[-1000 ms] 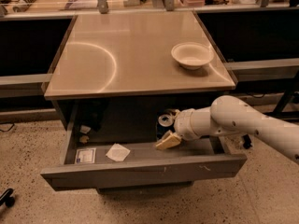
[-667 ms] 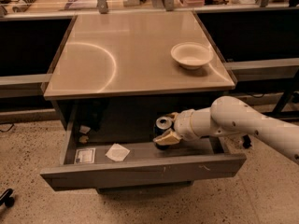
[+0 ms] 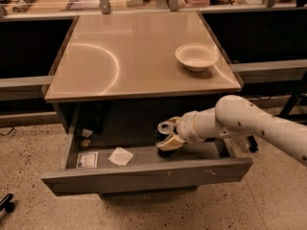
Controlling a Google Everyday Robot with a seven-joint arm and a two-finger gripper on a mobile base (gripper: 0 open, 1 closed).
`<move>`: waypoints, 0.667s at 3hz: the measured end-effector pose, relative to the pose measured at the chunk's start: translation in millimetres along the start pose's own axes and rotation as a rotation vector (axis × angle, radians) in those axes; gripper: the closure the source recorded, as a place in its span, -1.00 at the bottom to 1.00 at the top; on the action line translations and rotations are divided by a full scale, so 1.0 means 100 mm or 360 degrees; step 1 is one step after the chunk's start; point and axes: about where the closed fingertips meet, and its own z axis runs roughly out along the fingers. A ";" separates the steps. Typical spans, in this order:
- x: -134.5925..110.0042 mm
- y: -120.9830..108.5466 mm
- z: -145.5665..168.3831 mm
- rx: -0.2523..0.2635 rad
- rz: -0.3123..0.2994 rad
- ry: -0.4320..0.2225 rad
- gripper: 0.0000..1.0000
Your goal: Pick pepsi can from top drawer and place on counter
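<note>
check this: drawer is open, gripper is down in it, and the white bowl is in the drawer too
No. The camera view shows the bowl on the counter, not in the drawer. The drawer is open and the gripper is down in it.

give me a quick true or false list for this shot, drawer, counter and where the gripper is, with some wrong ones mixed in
1. The drawer is pulled open. True.
2. The gripper hovers above the counter. False: it is down inside the drawer, a little right of the middle.
3. A white bowl sits on the right side of the counter. True.
4. A can stands on the counter beside the bowl. False: the bowl is the only thing on it.
5. A white piece of paper lies on the drawer floor, left of the gripper. True.
</note>
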 end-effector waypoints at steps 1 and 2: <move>-0.44 0.02 -0.18 -0.0089 -0.0002 0.0009 1.00; -0.99 -0.11 -0.47 -0.0121 -0.0058 0.0062 1.00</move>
